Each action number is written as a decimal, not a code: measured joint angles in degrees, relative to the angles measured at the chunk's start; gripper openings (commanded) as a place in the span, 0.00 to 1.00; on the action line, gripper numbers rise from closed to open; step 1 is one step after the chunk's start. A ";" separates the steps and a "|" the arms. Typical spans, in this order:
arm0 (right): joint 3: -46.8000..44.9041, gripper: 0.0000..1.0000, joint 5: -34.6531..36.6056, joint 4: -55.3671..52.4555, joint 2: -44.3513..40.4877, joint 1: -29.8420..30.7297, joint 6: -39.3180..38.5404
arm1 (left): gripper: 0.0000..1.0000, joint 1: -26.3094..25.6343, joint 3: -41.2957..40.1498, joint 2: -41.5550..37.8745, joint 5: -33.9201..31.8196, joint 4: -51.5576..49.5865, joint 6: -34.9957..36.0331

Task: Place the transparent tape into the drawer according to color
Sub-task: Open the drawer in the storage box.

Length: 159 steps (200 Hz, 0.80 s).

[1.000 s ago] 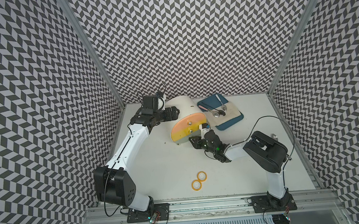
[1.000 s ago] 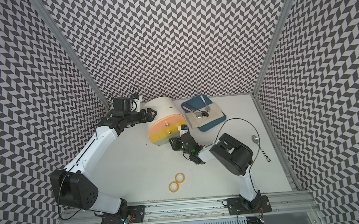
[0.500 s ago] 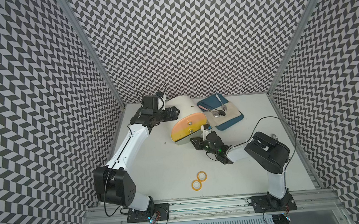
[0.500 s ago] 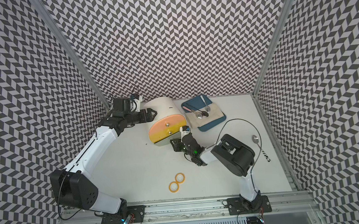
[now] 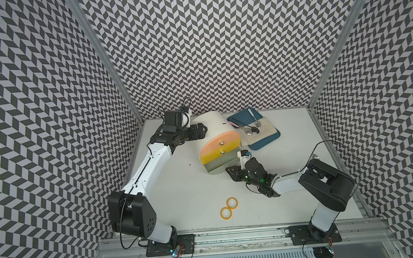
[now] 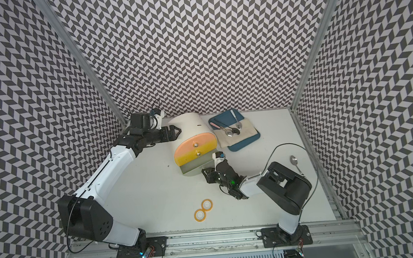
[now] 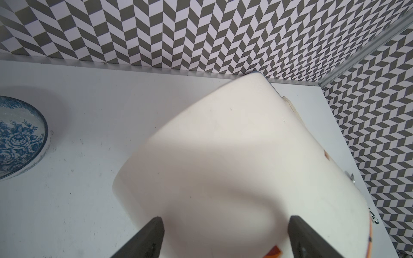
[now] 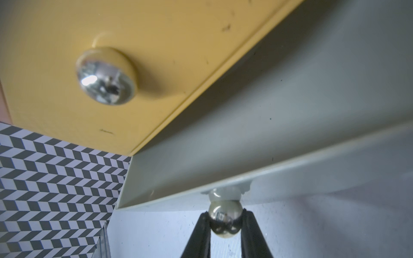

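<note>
Two yellow-orange tape rings (image 5: 232,203) lie flat and touching on the table (image 5: 179,187) (white cores up). They are well apart from both sets of jaws, nearer the right pair. The right gripper (image 8: 225,214) is clamped on the round metal knob (image 8: 225,223) of the grey bottom drawer (image 8: 245,145), which is pulled out beneath the yellow drawer (image 8: 156,55). The left gripper (image 7: 225,220) has its jaws spread wide at the white cabinet (image 7: 223,145); whether they touch it I cannot tell.
</note>
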 measured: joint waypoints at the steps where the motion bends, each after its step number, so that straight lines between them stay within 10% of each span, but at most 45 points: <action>1: -0.04 0.06 0.00 -0.09 -0.07 0.02 -0.02 | 0.90 0.00 0.00 0.00 0.00 0.00 0.00; 40: -2.23 0.08 0.70 -3.93 -4.17 1.64 0.44 | 0.90 0.00 -0.07 0.00 0.00 0.17 0.00; 91: -2.01 0.64 0.68 -10.54 -6.73 2.01 -0.48 | 0.91 0.00 -0.81 -0.22 0.04 1.25 -0.09; 159: 6.99 0.75 0.09 -32.92 -12.55 4.59 -7.82 | 0.97 0.11 -3.61 -3.10 0.68 1.40 -1.11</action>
